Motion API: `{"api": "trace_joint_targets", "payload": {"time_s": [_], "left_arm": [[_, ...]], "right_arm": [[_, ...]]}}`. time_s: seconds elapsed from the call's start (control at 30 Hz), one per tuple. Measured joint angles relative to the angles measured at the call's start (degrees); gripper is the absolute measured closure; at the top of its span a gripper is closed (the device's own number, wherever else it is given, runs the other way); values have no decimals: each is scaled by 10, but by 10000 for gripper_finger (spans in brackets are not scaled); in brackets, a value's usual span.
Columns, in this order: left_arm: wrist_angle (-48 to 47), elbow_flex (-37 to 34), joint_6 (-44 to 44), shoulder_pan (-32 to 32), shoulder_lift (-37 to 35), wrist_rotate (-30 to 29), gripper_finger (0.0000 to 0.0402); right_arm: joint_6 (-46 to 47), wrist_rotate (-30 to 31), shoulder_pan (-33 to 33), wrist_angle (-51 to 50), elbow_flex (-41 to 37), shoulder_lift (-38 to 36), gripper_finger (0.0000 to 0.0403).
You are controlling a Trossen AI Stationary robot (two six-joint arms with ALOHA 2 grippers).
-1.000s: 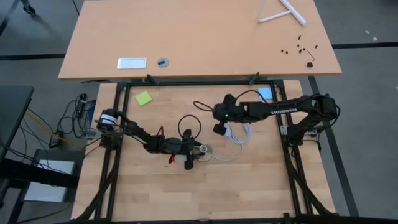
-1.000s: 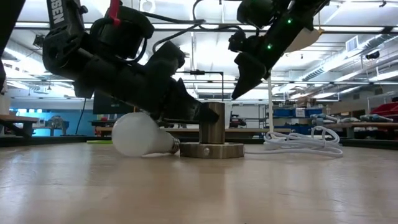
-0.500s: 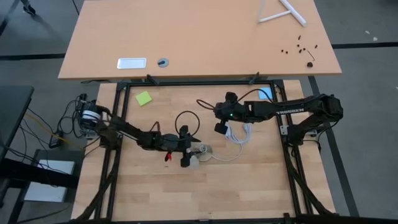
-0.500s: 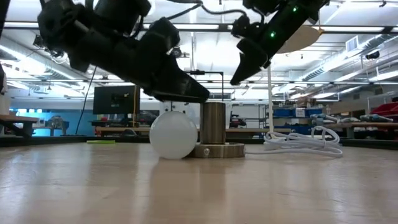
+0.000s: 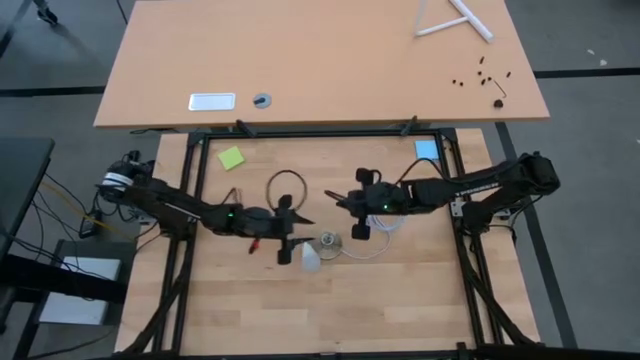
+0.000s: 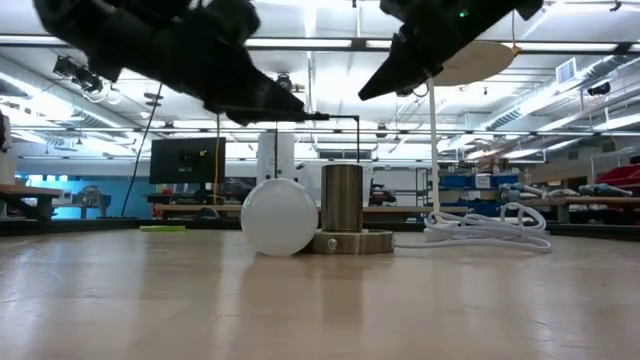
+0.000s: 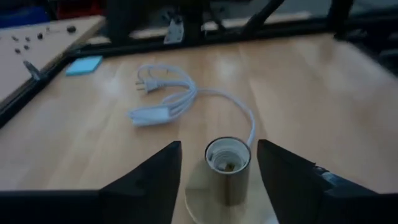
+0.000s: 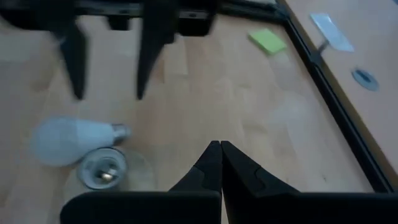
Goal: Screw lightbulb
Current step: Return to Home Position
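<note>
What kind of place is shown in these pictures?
Probably a robotics lab in a large workshop hall: long ceiling strip lights, a monitor and a workbench in the background, and a black-framed wooden table.

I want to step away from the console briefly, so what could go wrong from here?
The lightbulb lies loose on its side beside the socket, not screwed in; a nudge might roll it away.
The left gripper hangs open above them; a low sweep could knock either.
The white cord lies coiled near the shut right gripper and might snag it.
</note>
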Motion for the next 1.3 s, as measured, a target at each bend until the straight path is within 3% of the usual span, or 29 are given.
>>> {"api": "trace_joint_targets", "payload": {"time_s": [0.23,0.63,1.0,1.3], "left_arm": [[115,-127,-31,-1,-97,12,258],[95,-239,-34,-17,-265,19,389],[28,-280,-34,-19,-401,-2,397],[-51,-280,-34,-19,-482,-5,398]], "right_arm": [[-3,6,26,117,-80,-27,395],[37,-10,87,188,-268,-224,395],[42,37,130,192,-400,-436,396],[32,17,137,137,-424,-570,396]]}}
